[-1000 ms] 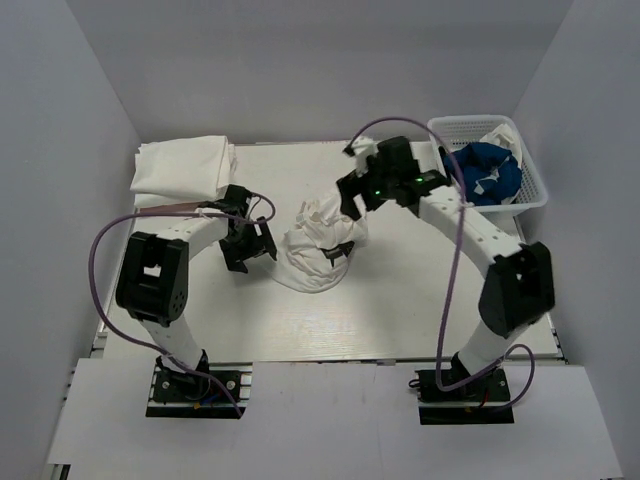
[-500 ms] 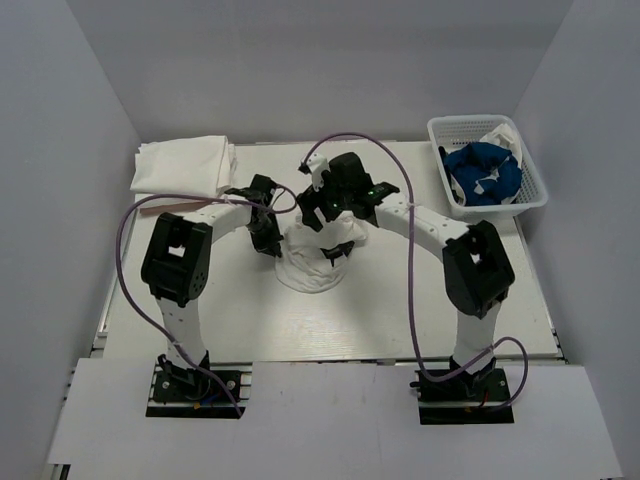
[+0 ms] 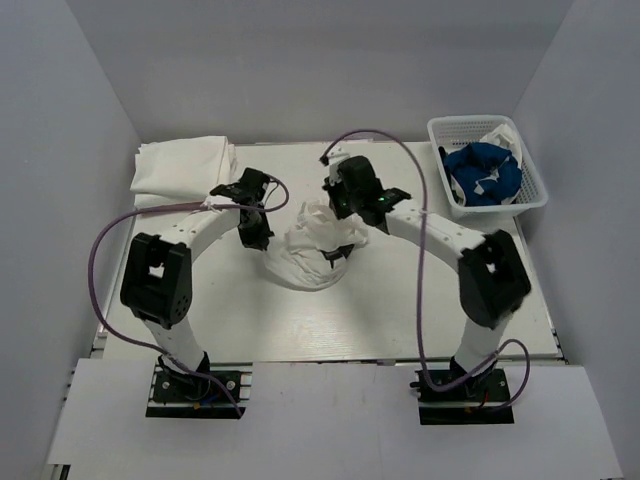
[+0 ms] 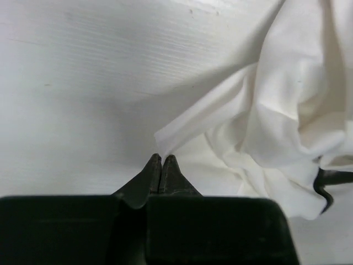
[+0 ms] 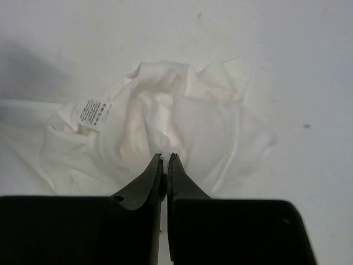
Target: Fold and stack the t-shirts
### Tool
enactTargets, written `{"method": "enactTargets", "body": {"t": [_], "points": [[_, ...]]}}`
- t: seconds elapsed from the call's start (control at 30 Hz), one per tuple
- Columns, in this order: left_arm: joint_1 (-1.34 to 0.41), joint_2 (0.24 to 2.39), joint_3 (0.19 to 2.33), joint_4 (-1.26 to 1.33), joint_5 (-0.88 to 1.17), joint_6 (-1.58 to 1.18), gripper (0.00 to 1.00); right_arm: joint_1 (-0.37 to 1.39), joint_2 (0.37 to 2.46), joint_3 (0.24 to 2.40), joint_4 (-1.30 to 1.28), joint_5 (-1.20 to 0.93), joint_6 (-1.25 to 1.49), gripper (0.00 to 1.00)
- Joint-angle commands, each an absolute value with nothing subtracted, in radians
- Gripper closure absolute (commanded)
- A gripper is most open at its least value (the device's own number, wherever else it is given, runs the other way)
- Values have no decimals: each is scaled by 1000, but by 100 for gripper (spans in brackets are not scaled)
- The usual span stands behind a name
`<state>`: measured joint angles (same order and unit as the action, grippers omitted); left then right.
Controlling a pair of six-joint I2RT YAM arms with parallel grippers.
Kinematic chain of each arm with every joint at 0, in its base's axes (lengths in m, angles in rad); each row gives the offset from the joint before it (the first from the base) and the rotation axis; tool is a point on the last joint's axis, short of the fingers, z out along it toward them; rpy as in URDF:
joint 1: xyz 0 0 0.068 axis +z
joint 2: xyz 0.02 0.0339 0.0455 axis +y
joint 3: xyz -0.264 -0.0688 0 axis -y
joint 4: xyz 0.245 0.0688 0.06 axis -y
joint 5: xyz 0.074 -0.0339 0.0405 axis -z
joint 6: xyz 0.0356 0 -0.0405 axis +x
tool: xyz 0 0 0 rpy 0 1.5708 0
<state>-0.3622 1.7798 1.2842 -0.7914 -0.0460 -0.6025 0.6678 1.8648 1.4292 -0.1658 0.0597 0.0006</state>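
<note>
1. A crumpled white t-shirt [image 3: 315, 250] lies in a loose heap near the middle of the tabletop [image 3: 400, 300], a little nearer the far edge than the near edge.
2. The left end effector [image 3: 260, 238] sits at the heap's left side. In the left wrist view its two fingers are pressed together with no gap. A thin corner of the cloth runs straight into their tips, so it appears to be pinching that corner.
3. The right end effector [image 3: 338, 210] is at the heap's far side, over its highest bunched part. In the right wrist view its fingers are closed to a hairline slit, their tips buried in a raised fold of the white cloth, and they appear to have hold of that fold.
4. In the same view a small printed care label [image 5: 92, 115] shows on the cloth, left of the fingers.
5. Folded white t-shirts [image 3: 182, 165] rest as a flat pile at the far left corner of the tabletop, well apart from the heap.
6. A white lattice basket [image 3: 535, 185] stands at the far right corner. A blue t-shirt [image 3: 485, 172] lies bunched inside it, with white cloth beside it toward the basket's far wall.
</note>
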Motion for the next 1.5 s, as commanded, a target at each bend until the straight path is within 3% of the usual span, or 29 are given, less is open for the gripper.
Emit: {"method": "enactTargets", "body": {"t": [0.0,0.17,0.33,0.7,1.07,1.23,1.37,1.47], "points": [[-364,1637,1348,-844,-193,-611,100,650,1616,1387,-12,295,46,100],[-364,1520,1561,-952,-431,-600,100,601,1357,1313,133,674,6,100],[-364,1349,1649,-901,-544,-556,100,560,1146,1240,339,849,-198,100],[-364,890,1688,-614,-540,-417,100,548,865,1308,630,944,-512,100],[-345,899,1950,-658,-520,-367,100,554,802,1572,335,795,-454,100],[-356,954,1881,-664,-540,-419,100,554,882,1533,363,854,-536,100],[-356,1055,1819,-789,-632,-546,100,548,995,1439,613,954,-664,100],[-342,1149,1741,-879,-699,-661,100,531,1083,1370,650,966,-660,100]]}}
